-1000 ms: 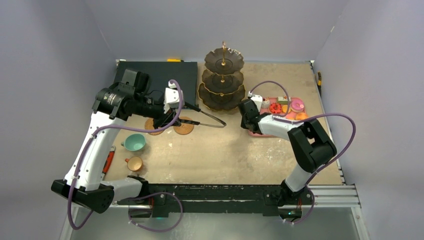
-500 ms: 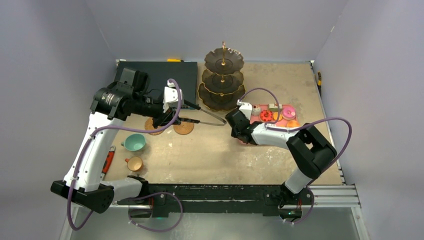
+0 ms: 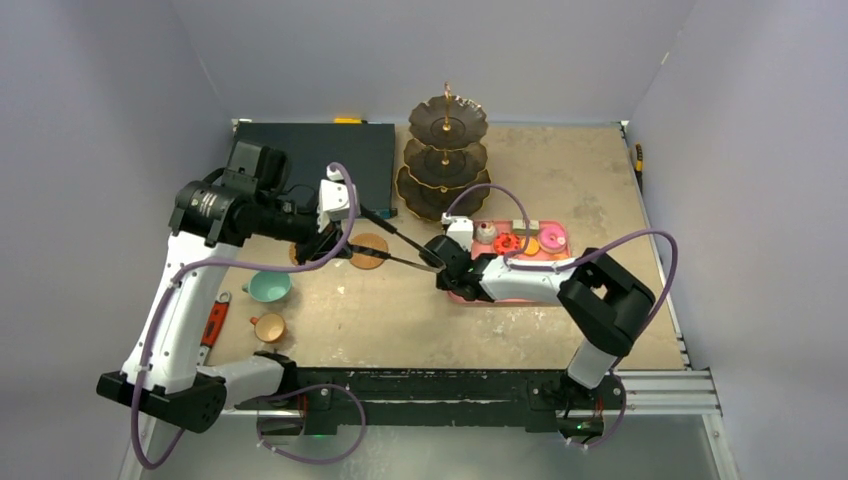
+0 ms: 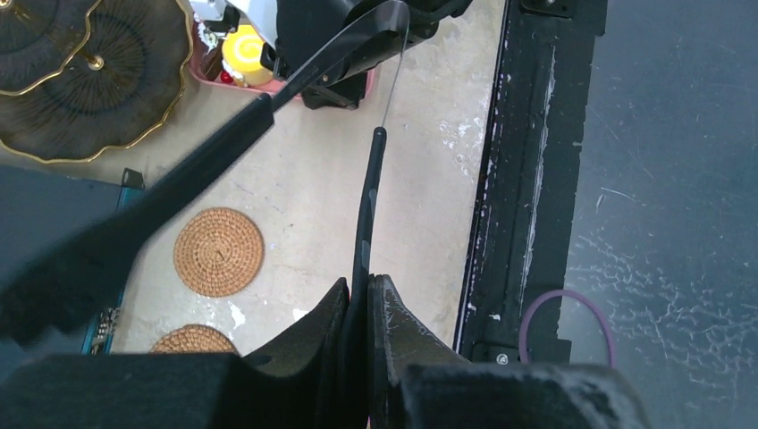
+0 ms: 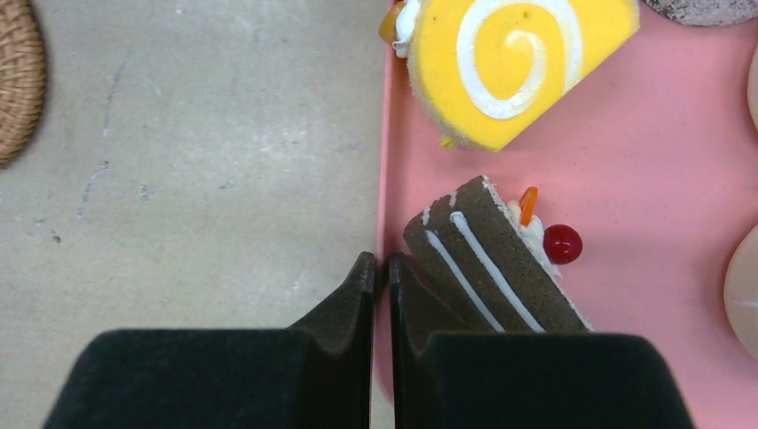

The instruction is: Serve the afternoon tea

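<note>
While the right gripper (image 5: 382, 261) stands closed on the left rim of the pink tray (image 5: 626, 170), right beside the chocolate layer slice (image 5: 487, 268), the step looks to be dragging that tray to the left across the table. The left gripper (image 4: 359, 284) is clamped on what appears to be one arm of the black tongs (image 4: 368, 192), which reach toward the tray at the top of the left wrist view.

To do this well, I judge the pinch on the rim should be low and level. A tilt could send the yellow swirl slice (image 5: 518, 63) and its neighbours sliding. The tongs need both arms around one cake before squeezing, and with only one arm held, closing them may be awkward.

The three-tier stand (image 3: 445, 160), with no cake showing on it, is at upper centre of the overhead view, just above the tray. The teal cup (image 3: 268, 286) and tan cup (image 3: 268, 327) sit at lower left, off the woven coasters (image 4: 219, 252).

The tongs' joined, bent end is seen against the right gripper's body. From above, the right arm covers part of the tray. Pale cakes at the right edge of the right wrist view are cut off.
</note>
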`<state>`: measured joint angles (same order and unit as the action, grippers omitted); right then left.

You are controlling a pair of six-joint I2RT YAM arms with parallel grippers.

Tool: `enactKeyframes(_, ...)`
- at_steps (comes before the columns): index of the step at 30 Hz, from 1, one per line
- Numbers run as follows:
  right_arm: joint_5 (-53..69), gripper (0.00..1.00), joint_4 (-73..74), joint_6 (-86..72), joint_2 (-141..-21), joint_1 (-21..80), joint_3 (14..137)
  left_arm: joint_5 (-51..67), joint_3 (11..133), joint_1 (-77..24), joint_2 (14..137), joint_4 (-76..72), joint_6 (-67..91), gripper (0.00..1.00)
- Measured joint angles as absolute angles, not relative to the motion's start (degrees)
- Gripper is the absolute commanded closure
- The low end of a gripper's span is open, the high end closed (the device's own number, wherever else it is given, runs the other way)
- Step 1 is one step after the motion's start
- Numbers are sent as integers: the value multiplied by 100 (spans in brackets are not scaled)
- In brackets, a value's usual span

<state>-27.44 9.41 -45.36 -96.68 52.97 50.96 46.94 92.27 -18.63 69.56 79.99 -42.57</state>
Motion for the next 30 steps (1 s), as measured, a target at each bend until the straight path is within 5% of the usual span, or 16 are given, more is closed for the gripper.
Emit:
enactKeyframes(10,-2630,100,493,-4132,-9983,5546,5343,4372,9295,-1702,6722,8294,-4311,100)
enactKeyframes(20,-2248,100,80,-4224,-9738,5636,4958,5068,10071,-333,7483,9118,-4772,100)
enactKeyframes(30,-1949,100,-97,-4235,-9454,5594,4615,5800,11102,-152,7649,8025,-3931,100)
